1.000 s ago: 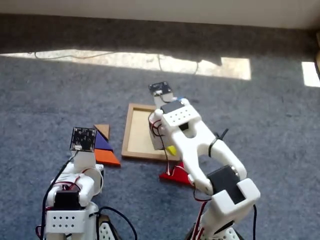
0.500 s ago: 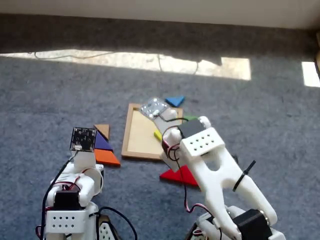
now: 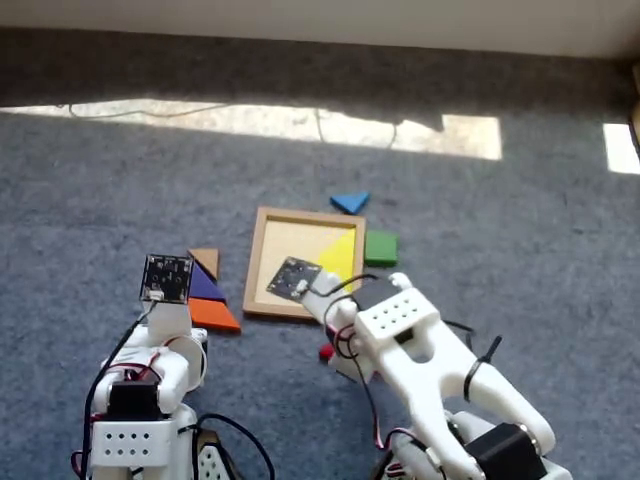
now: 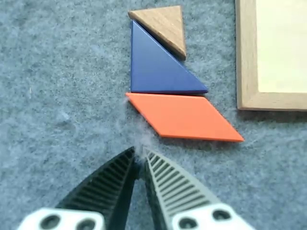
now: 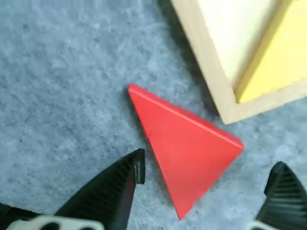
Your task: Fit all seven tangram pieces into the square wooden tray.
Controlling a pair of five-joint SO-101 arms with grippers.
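While the right gripper (image 5: 208, 166) is held wide open over the red triangle (image 5: 184, 143), which lies just outside the tray (image 5: 207, 57) rim, the jaws should be lowered astride it and closed on flat edges.

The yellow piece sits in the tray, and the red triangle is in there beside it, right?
Not quite. The yellow piece is in the tray, but the red triangle lies on the carpet outside it; the right wrist view shows this.

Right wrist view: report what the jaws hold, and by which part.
Nothing. The right gripper hangs open over the red triangle, jaws either side, not gripping.
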